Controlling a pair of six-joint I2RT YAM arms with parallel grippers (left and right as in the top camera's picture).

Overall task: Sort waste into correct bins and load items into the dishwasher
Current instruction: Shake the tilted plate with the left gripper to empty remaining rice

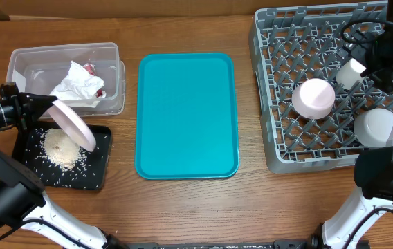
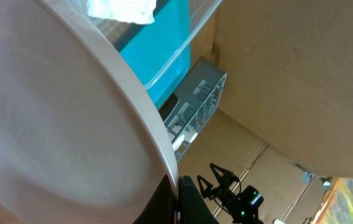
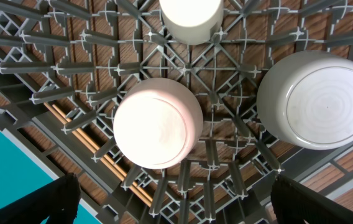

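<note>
Pale-pink round plate point(image 1: 72, 124) tilted over the black rectangular tray point(image 1: 96, 176), near the bench's left edge.
The left jaws clamp its rim above the whitish grain heap point(image 1: 61, 149); the right jaws stand apart over the grey lattice dish rack point(image 1: 272, 104).

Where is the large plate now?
Overhead view, left side: the plate is tilted over the black tray and its rice heap, held by the left gripper.
</note>
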